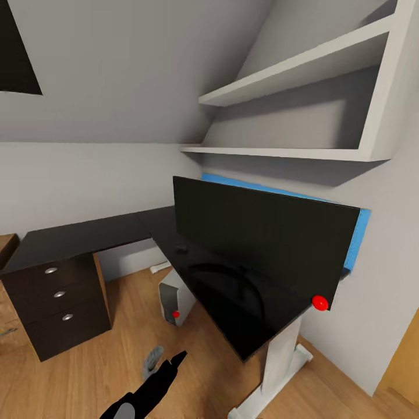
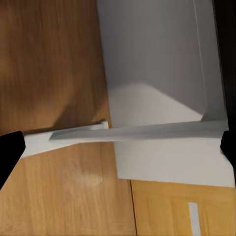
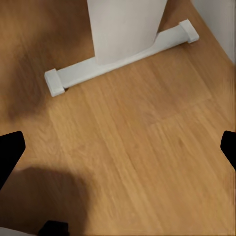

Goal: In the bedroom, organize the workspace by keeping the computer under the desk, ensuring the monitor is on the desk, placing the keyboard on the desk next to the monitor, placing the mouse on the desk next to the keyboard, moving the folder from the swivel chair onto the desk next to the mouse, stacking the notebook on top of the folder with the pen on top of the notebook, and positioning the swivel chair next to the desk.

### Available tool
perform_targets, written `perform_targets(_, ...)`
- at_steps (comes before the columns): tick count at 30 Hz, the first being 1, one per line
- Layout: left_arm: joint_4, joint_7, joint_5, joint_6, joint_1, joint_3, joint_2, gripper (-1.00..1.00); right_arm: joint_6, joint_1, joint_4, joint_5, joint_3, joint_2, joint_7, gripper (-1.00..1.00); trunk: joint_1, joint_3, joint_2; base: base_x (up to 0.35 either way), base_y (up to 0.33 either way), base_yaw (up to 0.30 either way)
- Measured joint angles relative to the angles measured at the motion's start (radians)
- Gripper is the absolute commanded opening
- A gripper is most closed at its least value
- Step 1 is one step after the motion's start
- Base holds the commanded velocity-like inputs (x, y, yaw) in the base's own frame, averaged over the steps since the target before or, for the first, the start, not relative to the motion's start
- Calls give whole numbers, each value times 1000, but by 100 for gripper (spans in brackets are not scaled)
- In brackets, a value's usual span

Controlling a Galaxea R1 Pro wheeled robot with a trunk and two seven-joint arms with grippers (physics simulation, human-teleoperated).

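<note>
The monitor (image 1: 262, 244) stands on the black L-shaped desk (image 1: 81, 235), a red dot at its lower right corner. A small dark mouse (image 1: 181, 248) lies on the desk just left of the screen. The white computer (image 1: 174, 299) stands on the floor under the desk. My left arm (image 1: 152, 387) reaches up from the bottom edge, low over the floor in front of the desk. My left gripper (image 2: 118, 150) is open, facing the desk's white foot (image 2: 64, 135). My right gripper (image 3: 118, 147) is open over bare wood floor near the desk leg (image 3: 125, 27). Keyboard, folder, notebook, pen and swivel chair are out of view.
A dark drawer cabinet (image 1: 58, 308) stands under the desk's left wing. White wall shelves (image 1: 302, 70) hang above the monitor under the sloped ceiling. A blue back panel (image 1: 355, 238) sits behind the screen. An oak door (image 2: 177, 209) is near the desk foot.
</note>
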Motion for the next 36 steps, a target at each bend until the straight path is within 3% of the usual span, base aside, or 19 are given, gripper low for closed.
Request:
perform_targets(12,0,7,1,1,1,2,1,100,3,-32,-3,-11,-36,0,0,100,0,0,0,-213,-291,267)
perform_targets(17,1,8,2,2,2,9,1,100,50,-120,-5,-89,-76,1,-2,100,0,0,0,-235,-272,267)
perform_targets(21,1,7,2,2,3,32,1,100,138,-202,-22,-144,-120,2,-3,100,0,0,0,-237,-270,267)
perform_targets(26,1,7,2,2,4,42,1,100,215,-258,-82,-166,-176,8,-7,100,0,0,0,-238,-269,268)
perform_targets(31,2,6,1,2,5,45,1,100,263,-329,-140,-186,-279,60,-75,100,0,0,0,-238,-269,273)
perform_targets(34,1,7,0,3,5,46,1,100,327,-363,-182,-197,-318,98,-117,100,0,0,0,-238,-269,275)
perform_targets(36,1,7,0,3,5,46,1,100,356,-372,-206,-200,-329,108,-129,100,0,0,0,-238,-269,275)
